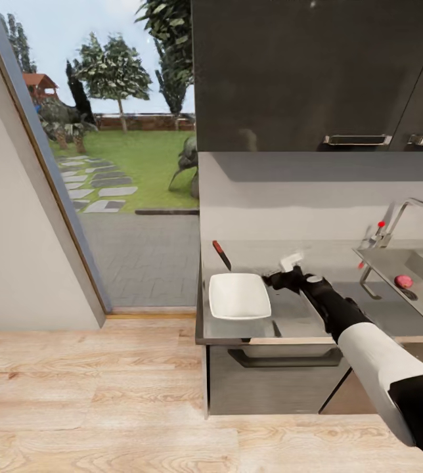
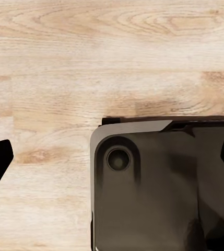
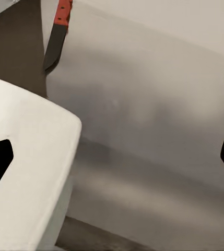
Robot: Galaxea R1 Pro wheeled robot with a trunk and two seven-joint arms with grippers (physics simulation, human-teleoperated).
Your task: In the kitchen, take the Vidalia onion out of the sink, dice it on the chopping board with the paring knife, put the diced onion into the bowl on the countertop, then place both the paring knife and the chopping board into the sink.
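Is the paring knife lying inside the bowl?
No, the paring knife lies on the countertop behind the bowl, which looks empty.

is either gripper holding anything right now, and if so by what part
Nothing is held. The right gripper hangs open over the countertop beside the bowl, its fingers apart with nothing between them. The left gripper is open over the floor.

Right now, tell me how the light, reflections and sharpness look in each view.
Head view: bright daylit garden, glossy dark wall cabinets reflecting faintly, and the right gripper looks soft beside the white bowl. Right wrist view: the paring knife and bowl rim are close and sharp, and the countertop shows soft sheen. Left wrist view: evenly lit wooden floor.
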